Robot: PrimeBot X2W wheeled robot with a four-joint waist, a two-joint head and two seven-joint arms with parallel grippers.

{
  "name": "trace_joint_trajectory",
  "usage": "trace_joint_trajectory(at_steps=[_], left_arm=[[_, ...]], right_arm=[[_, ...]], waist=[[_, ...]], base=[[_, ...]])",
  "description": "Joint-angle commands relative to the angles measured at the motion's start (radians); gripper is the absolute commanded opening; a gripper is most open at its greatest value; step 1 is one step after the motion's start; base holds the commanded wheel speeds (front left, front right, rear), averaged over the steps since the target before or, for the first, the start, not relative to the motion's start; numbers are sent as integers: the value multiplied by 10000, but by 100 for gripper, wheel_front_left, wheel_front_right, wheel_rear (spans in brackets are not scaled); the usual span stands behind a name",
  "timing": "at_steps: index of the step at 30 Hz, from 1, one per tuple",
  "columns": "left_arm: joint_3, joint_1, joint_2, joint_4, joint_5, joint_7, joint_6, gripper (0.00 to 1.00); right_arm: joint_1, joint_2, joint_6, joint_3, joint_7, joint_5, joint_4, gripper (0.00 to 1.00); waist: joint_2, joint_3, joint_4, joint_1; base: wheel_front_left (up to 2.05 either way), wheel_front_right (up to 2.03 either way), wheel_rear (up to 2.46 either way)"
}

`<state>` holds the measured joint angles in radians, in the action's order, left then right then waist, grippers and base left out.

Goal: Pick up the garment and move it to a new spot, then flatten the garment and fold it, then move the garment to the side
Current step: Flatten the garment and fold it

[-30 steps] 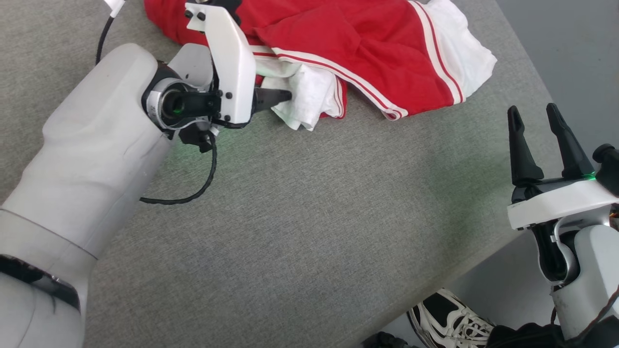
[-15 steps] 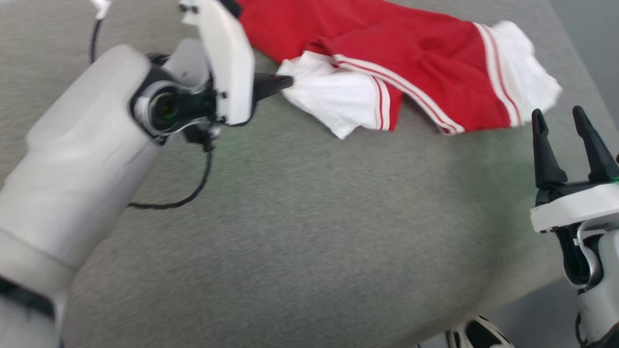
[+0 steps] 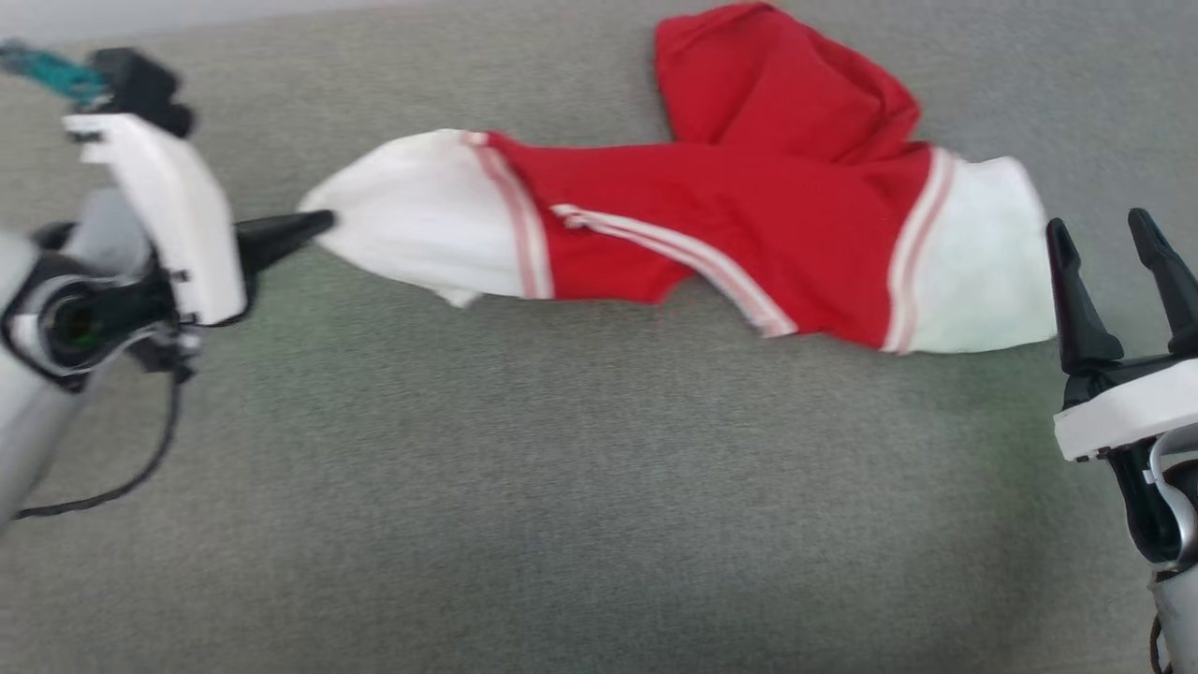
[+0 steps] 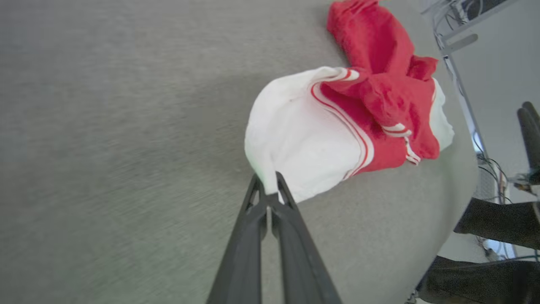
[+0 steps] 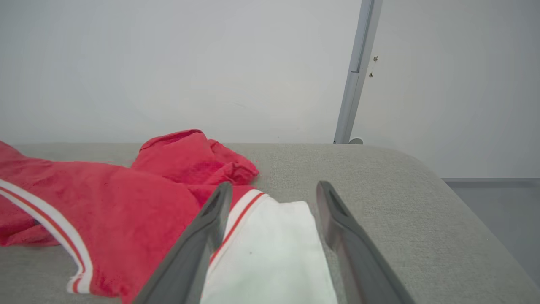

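Garment (image 3: 711, 243) lies stretched across the grey padded tabletop (image 3: 562, 487): a red body between 2 white end panels, with a bunched red lobe heaped toward the far edge. The left gripper (image 3: 314, 225) has its 2 fingers pressed together on the tip of the left white panel (image 3: 421, 225). In the left wrist view the cloth is drawn to a point between the fingertips. The right gripper (image 3: 1097, 222) is spread and empty, just beside the right white panel (image 3: 983, 271). In the right wrist view that panel lies flat on the table beyond and between the 2 fingers, apparently untouched.

The step in hand looks to be the move to a new spot, done as a drag by 1 corner. To do it well, the left arm should pull low and steady along the table, since the pinch holds only a small bite of thin cloth and could slip. Pulling away from the bunched lobe should draw it out rather than roll it under. The right gripper is well placed to take the opposite panel. Closing on that panel's outer edge would let the 2 arms tension the cloth evenly for flattening. A shallow or off-centre bite there would likely twist the panel.
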<state>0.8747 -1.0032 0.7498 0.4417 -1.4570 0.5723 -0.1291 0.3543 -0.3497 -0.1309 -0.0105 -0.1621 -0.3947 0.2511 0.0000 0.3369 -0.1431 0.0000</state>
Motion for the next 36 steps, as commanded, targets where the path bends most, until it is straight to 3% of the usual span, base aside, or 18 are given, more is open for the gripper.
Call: trace_joint_trajectory(at_steps=[1, 9, 22, 25, 26, 27, 36], left_arm=[[-63, 191, 239, 148, 110, -184, -13, 0], [-303, 1059, 886, 1313, -519, -148, 349, 0], [38, 1412, 610, 2957, 164, -924, 194, 0], [71, 1341, 524, 3097, 297, -1252, 127, 39], [68, 1295, 511, 3109, 384, -1390, 105, 63], [108, 1251, 531, 3114, 520, -1524, 78, 100], [665, 979, 918, 2501, 1707, -2241, -3, 100]], right_arm=[[-139, -33, 2, 27, 116, 17, -159, 100], [-413, -39, 2, 167, 433, 21, -577, 100], [-638, -16, 2, 354, 746, 92, -917, 100], [-731, 10, 2, 351, 808, 133, -948, 100], [-751, 17, 2, 362, 827, 142, -959, 100], [-771, 22, 2, 369, 850, 154, -975, 100], [-837, 42, 2, 327, 960, 168, -1042, 100]], waist=[[0, -141, 264, 0], [0, -67, 326, 0], [0, 35, 155, 0], [0, -4, 204, 0], [0, -28, 228, 0], [0, -61, 254, 0], [0, -257, 434, 0]], base=[[0, 0, 0], [0, 0, 0], [0, 0, 0], [0, 0, 0], [0, 0, 0], [0, 0, 0], [0, 0, 0]])
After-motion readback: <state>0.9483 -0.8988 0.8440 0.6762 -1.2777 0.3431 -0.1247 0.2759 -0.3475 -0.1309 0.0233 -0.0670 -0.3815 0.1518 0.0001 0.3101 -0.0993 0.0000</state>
